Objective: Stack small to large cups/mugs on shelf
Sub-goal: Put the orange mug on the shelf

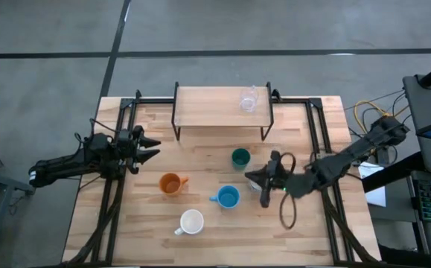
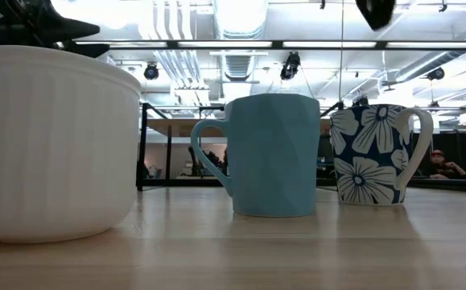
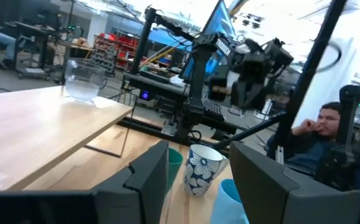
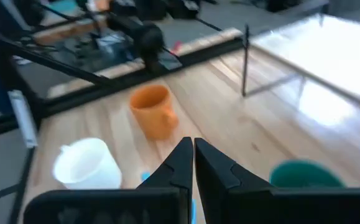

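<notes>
The shelf point(image 1: 208, 108) stands at the counter's point(image 1: 126, 216) far edge, with the glass point(image 1: 248, 99) on its right end. Four mugs point(image 1: 200, 197) stand on the counter before it, one point(image 1: 191, 222) nearest the near edge.

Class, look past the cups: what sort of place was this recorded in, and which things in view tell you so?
Probably a robotics lab or workshop. Exposed ceiling ducts run overhead, another robot arm stands on a rig behind the table, and a person sits by equipment.

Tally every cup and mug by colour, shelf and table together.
Clear glass cup: 1
Orange mug: 1
Light blue mug: 1
White mug: 1
Dark green cup: 1
Blue-and-white flowered mug: 1
Total: 6
</notes>
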You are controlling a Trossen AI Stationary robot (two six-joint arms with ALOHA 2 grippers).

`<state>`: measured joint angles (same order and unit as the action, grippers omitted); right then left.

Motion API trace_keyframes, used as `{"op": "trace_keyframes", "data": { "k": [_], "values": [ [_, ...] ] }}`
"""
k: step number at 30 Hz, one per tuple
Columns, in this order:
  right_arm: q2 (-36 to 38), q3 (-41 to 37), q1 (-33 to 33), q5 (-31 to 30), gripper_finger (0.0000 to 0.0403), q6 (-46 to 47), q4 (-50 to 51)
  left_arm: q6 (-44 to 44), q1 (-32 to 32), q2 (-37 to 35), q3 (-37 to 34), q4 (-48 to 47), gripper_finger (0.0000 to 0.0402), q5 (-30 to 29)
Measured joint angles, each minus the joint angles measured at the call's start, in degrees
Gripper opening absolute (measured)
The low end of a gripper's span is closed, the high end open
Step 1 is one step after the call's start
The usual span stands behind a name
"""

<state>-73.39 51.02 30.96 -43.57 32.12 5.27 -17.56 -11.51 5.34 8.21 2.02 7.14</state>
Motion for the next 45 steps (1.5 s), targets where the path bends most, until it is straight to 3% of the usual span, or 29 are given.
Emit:
{"op": "trace_keyframes", "data": {
  "k": [4, 11, 15, 21, 28, 36, 39, 45],
  "values": [
    [-5.9, 0.2, 1.7, -4.7, 0.0008, 7.9, -0.1, 0.0, 0.0, -0.1, 0.0, 0.0, 0.0157, 1.4],
    [-16.4, 7.8, 1.8, -6.1, 0.0008, 17.4, 2.6, -0.1, 0.0, -0.1, 0.0, -0.1, 0.0157, 1.5],
    [-20.8, 16.0, 1.8, -7.3, 0.0008, 22.1, 13.9, -0.1, 0.0, -0.2, 0.0, -0.8, 0.0157, 1.6],
    [-28.2, 30.8, 2.7, -8.8, 0.0008, 37.7, 37.5, 0.0, 0.0, -0.2, -0.2, -2.9, 0.0157, 1.7],
    [-40.1, 46.6, 6.4, -11.0, 0.0008, 50.4, 48.4, 2.2, 0.0, -0.1, -0.2, -4.8, 0.0157, 1.7],
    [-57.1, 64.8, 8.4, -9.4, 0.0008, 76.0, 70.8, 3.4, 0.0, -0.1, -0.2, -4.5, 0.0157, 1.7],
    [-62.9, 71.3, 8.9, -7.5, 0.0008, 82.1, 75.7, 3.4, 0.0, -0.1, -0.2, -4.5, 0.0157, 1.7],
    [-70.8, 81.8, 9.9, -9.6, 0.0008, 81.6, 75.2, 3.4, 0.0, -0.1, -0.2, -4.5, 0.0157, 1.7]
  ]
}}
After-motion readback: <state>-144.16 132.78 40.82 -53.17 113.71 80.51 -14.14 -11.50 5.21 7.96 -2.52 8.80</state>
